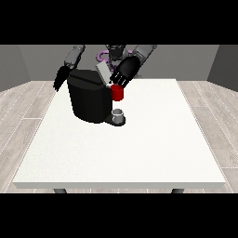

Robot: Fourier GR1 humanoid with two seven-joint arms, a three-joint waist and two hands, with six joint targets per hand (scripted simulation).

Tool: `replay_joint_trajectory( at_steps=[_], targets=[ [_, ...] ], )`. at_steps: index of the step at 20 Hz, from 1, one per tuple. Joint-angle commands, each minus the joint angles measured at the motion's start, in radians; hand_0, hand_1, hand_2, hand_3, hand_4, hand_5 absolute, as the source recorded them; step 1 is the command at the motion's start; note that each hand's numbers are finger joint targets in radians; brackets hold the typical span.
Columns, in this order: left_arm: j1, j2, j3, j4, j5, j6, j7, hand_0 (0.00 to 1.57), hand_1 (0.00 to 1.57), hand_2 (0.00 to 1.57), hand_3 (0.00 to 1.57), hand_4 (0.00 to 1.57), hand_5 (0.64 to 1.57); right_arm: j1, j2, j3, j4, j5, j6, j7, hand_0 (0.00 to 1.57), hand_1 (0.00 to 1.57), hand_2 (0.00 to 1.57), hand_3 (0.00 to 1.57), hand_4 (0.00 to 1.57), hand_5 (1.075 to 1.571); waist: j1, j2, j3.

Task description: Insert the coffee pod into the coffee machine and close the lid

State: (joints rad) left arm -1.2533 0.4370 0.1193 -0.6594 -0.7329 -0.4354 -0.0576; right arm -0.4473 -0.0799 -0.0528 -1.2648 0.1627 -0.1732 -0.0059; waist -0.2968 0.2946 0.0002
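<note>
front view: the hand at the view's right (124, 73) is held just above the coffee machine (88, 100), over its raised lid (103, 73); whether anything is grasped cannot be told. the hand at the view's left (60, 79) hangs beside the machine, grip unclear.

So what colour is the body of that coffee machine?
Black, in the front view: the coffee machine stands dark on the white table.

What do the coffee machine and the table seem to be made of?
The coffee machine looks like black plastic with a smooth, slightly glossy finish: faint highlights run along its top edge. The table has a matte white top, maybe laminate or painted board; it shows a fine speckle and no reflections. Neither material is certain.
</note>
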Motion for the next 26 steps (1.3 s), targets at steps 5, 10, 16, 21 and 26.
replay_joint_trajectory(
  at_steps=[5, 10, 16, 21, 26],
  targets=[
    [0.003, -0.043, -0.01, 0.018, -0.017, 0.041, 0.001, 1.2, 1.2, 1.25, 1.2, 0.42, 1.571, 0.0, 0.041, 0.031, -0.002, 0.03, -0.04, 0.016, 0.0, 0.0, 0.0, 0.0, 0.0, 1.571, -0.003, -0.001, -0.0001],
    [-0.015, -0.026, -0.008, 0.018, -0.018, 0.019, -0.008, 1.22, 1.22, 1.26, 1.2, 0.42, 1.571, -0.044, -0.036, -0.045, 0.017, -0.035, 0.025, 0.035, 0.0, 0.0, 0.0, 0.0, 0.0, 1.571, -0.001, -0.001, 0.0001],
    [-0.048, -0.04, -0.008, 0.005, -0.013, 0.008, -0.007, 1.21, 1.21, 1.24, 1.2, 0.35, 1.571, -0.048, -0.035, -0.061, 0.068, -0.02, -0.006, -0.022, 0.0, 0.0, 0.0, 0.0, 0.0, 1.571, 0.031, 0.011, 0.0005],
    [-0.018, -0.011, -0.001, 0.018, -0.035, 0.08, -0.05, 1.18, 1.18, 1.2, 1.17, 0.35, 1.571, -0.021, -0.001, -0.033, 0.018, -0.023, -0.01, -0.009, 0.0, 0.0, 0.0, 0.0, 0.0, 1.571, 0.001, 0.019, 0.0001],
    [-0.024, 0.024, -0.036, 0.024, -0.089, 0.085, -0.04, 1.22, 1.22, 1.23, 1.1, 0.0, 1.571, 0.008, -0.023, -0.021, 0.015, -0.014, 0.017, -0.006, 0.0, 0.0, 0.0, 0.0, 0.0, 1.571, -0.017, 0.006, 0.0003]
  ],
)
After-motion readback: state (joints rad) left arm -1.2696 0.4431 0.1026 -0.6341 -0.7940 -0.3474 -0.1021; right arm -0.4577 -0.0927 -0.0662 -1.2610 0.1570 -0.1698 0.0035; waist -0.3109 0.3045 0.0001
